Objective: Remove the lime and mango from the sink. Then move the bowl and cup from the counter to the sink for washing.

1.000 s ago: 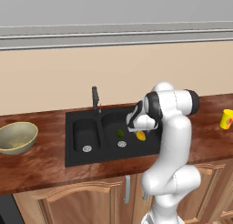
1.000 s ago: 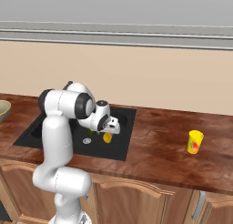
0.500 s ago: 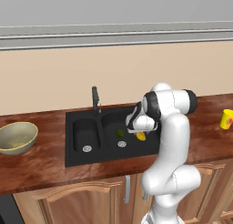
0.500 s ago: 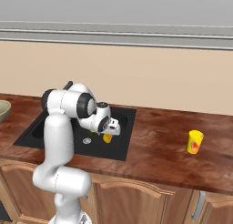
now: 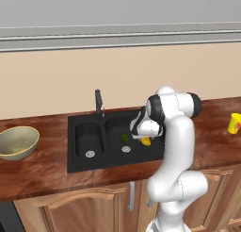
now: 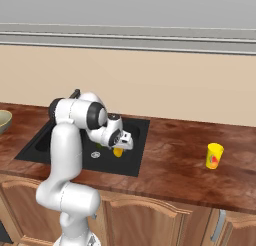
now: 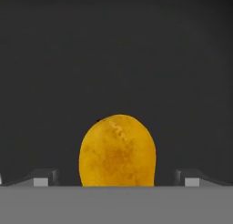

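From the left base view the arm bends down over the large basin of the black sink (image 5: 80,156), its pincer (image 5: 145,137) low above the mango (image 5: 146,141), whose yellow-orange end peeks out beneath the hand; the lime (image 5: 124,137) lies just beside it toward the drain, apart from the hand; the bowl (image 5: 17,142) sits far off at the left end of the surface (image 5: 42,175) and the cup (image 5: 234,123) at the right end, both still awaiting their turn. From the right base view the mango (image 6: 118,152) shows under the hand, inside the sink (image 6: 134,162), the cup (image 6: 214,156) well apart on the surface (image 6: 175,160). In the hand view the mango (image 7: 117,151) stands centred between the two fingertips (image 7: 43,177), which are spread wide and released, touching nothing; to do this step well, I judge, the hand should sink straight down until the tips flank the fruit's widest part, then clench gently, since a rounded skin may squirt out of an off-centre grip.
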Robot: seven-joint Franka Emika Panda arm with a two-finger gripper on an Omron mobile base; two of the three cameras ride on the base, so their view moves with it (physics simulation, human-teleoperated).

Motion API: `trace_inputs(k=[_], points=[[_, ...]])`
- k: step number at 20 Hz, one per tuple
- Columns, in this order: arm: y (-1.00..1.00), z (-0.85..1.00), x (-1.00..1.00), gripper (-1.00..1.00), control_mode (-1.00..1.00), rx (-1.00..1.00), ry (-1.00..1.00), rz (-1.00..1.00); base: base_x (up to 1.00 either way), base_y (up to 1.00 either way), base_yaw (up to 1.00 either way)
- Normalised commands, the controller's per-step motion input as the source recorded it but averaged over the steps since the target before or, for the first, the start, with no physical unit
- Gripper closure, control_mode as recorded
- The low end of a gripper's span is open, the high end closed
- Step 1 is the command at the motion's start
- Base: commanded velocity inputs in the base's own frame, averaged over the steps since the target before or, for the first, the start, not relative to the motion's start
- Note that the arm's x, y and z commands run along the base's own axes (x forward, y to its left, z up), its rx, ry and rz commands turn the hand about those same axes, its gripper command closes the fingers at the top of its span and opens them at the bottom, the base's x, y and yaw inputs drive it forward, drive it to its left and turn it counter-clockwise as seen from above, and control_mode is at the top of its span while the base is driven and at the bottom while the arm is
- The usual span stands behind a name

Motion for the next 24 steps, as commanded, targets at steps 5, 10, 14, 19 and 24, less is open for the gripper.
trace_inputs(k=[5, 10, 14, 19, 24], points=[[-0.03, -0.13, 0.07, -1.00, -1.00, 0.00, 0.00, 0.00, 0.00, 0.00, 0.00], [-0.03, -0.14, 0.06, -1.00, -1.00, 0.00, 0.00, 0.00, 0.00, 0.00, 0.00], [-0.02, -0.13, 0.04, -1.00, -1.00, 0.00, 0.00, 0.00, 0.00, 0.00, 0.00], [-0.01, -0.13, 0.01, 1.00, -1.00, 0.00, 0.00, 0.00, 0.00, 0.00, 0.00], [-0.02, -0.07, 0.02, 1.00, -1.00, 0.00, 0.00, 0.00, 0.00, 0.00, 0.00]])
